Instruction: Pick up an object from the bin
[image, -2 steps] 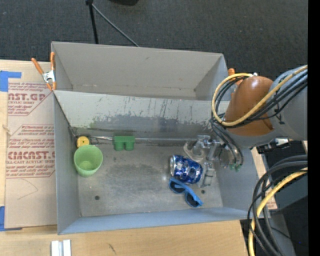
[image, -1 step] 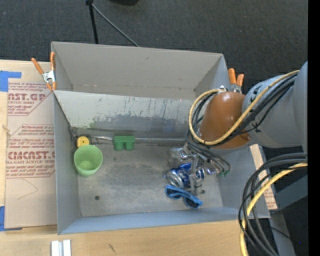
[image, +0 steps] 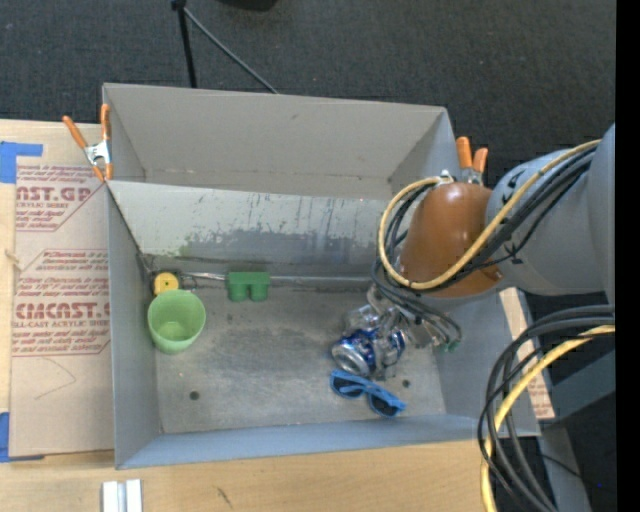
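My gripper (image: 392, 320) hangs low at the right side of the bin, under the arm's orange cover. It is right above a crushed blue and silver can (image: 356, 350) and seems to touch the can's upper end. A pair of blue sunglasses (image: 369, 391) lies just in front of the can on the bin floor, apart from the gripper.
At the bin's left stands a light green cup (image: 176, 320), mouth up, with a small yellow piece (image: 165, 284) behind it. A green block (image: 248, 286) lies by the back wall. Cables loop round the arm's wrist above the right wall.
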